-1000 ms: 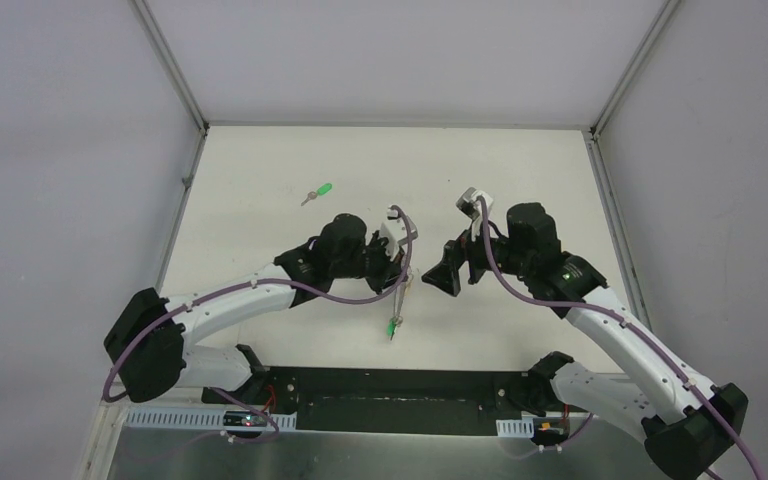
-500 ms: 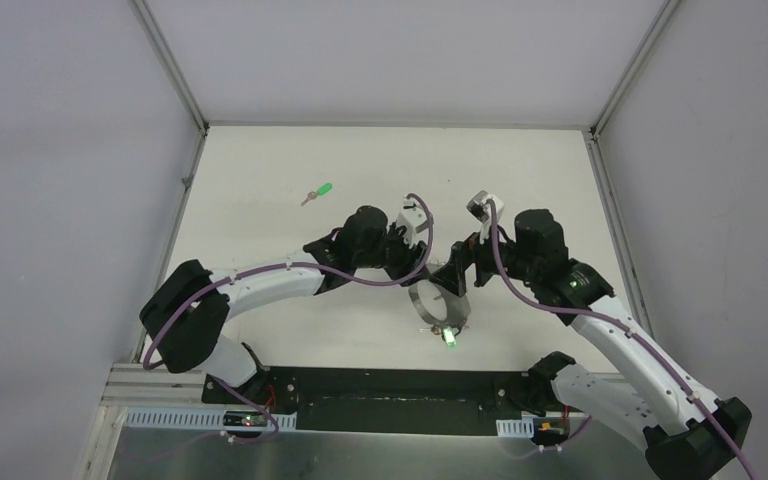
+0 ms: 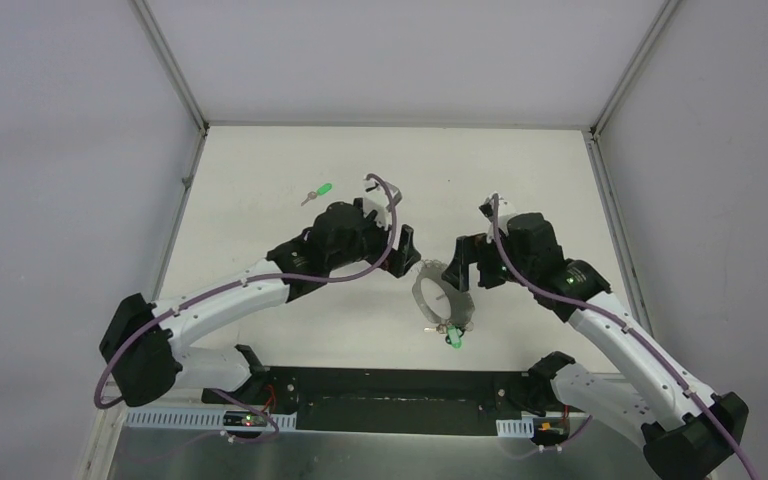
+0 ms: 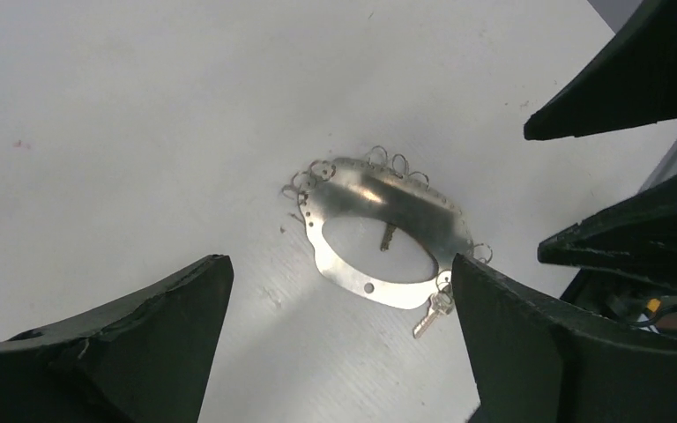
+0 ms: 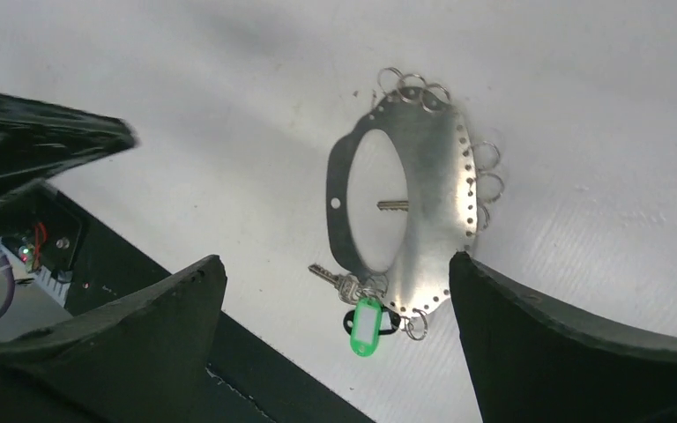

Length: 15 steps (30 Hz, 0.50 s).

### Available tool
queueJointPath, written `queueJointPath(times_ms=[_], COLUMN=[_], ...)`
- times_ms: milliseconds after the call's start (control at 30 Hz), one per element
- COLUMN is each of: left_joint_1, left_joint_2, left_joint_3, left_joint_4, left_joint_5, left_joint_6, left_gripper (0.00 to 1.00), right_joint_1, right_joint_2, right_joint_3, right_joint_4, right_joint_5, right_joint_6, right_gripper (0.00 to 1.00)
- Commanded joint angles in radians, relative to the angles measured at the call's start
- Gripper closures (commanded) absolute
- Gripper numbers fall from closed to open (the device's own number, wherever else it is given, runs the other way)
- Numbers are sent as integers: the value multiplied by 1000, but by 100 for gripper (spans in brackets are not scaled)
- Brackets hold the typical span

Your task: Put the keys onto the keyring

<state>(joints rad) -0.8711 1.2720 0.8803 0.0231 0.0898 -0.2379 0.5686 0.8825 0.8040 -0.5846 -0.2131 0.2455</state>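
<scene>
Plainly, both end effectors stand wide apart and hold nothing. The left gripper [image 3: 407, 256] and the right gripper [image 3: 457, 270] face each other over the near middle of the white table [image 3: 260, 160], and the keyring [image 3: 443, 300] lies flat on the table between them, just nearer than both and touching neither.

From the wrist cameras the keyring is a flat oval band of shiny metal with a row of small holes along its outer rim and several small split rings [image 5: 412, 85] hooked through them. A green tag [image 5: 366, 324] hangs at the end of the band nearest the arm bases, and a silver key [image 5: 331, 278] sits beside it at the same end. A second small key [image 5: 394, 205] shows inside the oval opening; whether it is hooked to the band or only lying on the table is hard to tell. A green-headed key [image 3: 317, 192] lies alone, well apart from the keyring, toward the far left of the table.
</scene>
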Motion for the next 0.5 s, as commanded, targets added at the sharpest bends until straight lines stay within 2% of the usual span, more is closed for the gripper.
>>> queueJointPath(times_ms=[0, 100, 267, 333, 467], left_joint_1=[4, 4, 6, 6, 6], left_joint_2=[-108, -190, -274, -292, -280], left_joint_3=[-12, -63, -147, -143, -86], left_joint_4=[-218, -230, -236, -276, -297], left_joint_5=[-110, -91, -36, -54, -73], left_joint_6=[-155, -242, -346, -425, -445], left_gripper=[1, 1, 1, 1, 1], right_joint_1=[-4, -5, -5, -6, -6], right_joint_2=[8, 9, 12, 12, 9], right_joint_3=[66, 43, -24, -51, -105], right_joint_4=[-161, -226, -249, -230, -175], right_joint_5=[174, 298, 387, 393, 358], right_joint_6=[144, 216, 301, 330, 373], right_gripper=[0, 0, 0, 0, 0])
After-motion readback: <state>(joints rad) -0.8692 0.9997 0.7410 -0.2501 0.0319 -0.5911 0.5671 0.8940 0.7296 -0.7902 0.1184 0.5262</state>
